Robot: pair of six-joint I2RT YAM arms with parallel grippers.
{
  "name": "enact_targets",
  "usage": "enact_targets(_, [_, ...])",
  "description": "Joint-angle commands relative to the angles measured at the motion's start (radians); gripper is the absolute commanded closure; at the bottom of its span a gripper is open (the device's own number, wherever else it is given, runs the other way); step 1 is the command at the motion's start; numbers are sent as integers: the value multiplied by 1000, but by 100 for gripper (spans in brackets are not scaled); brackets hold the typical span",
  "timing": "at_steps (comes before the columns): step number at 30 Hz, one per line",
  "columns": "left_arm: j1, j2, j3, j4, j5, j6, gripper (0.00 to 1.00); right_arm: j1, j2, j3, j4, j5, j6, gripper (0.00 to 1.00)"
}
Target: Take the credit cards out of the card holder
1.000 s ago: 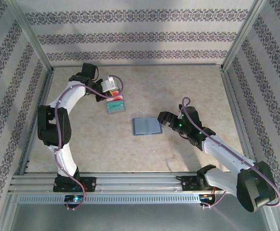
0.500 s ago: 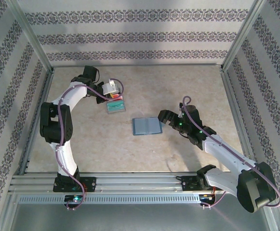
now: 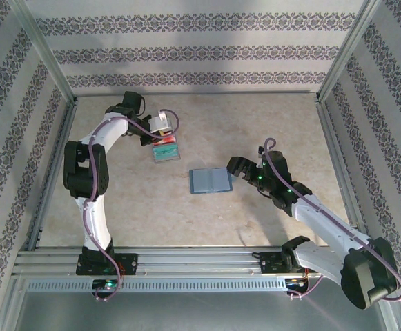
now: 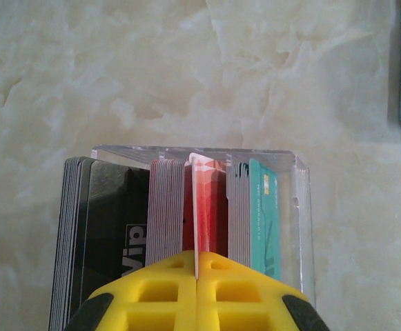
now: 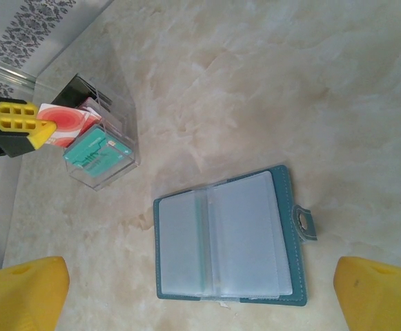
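Note:
The teal card holder [image 3: 209, 181] lies open and flat mid-table, its frosted sleeves [image 5: 221, 241] facing up and the clasp tab on its right. My right gripper [image 3: 236, 169] hovers open just to its right, and its yellow fingers [image 5: 379, 293] angle toward the holder from above. My left gripper [image 4: 197, 276] is shut on a red-and-white credit card [image 4: 199, 207], held edge-on. The card's far end reaches into a clear box [image 3: 165, 150] among stacks of dark grey [image 4: 103, 207], red and teal [image 4: 263, 214] cards.
The clear box [image 5: 110, 176] stands left of and behind the holder. Aluminium frame rails and patterned walls close in the tabletop on the left, back and right. Bare marble-look surface lies in front of the holder.
The left arm's elbow has swung rightward while its gripper, still shut on the card, has shifted slightly right over the box. The right arm has barely moved.

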Motion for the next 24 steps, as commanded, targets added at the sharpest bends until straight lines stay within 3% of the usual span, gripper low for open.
enact_targets(1, [-3,35,42,-30,-2,37,100,10,-17,12,-15,25,-11,2])
enact_targets(12, [-36,69,54,-23,-120,60,100,10,-27,10,-15,20,-12,2])
enact_targets(20, [-56,61,56,15,-118,36,79,11,-29,6,-13,20,-11,2])
enact_targets(24, [-66,47,50,36,-124,27,77,11,-35,3,-12,20,-11,2])
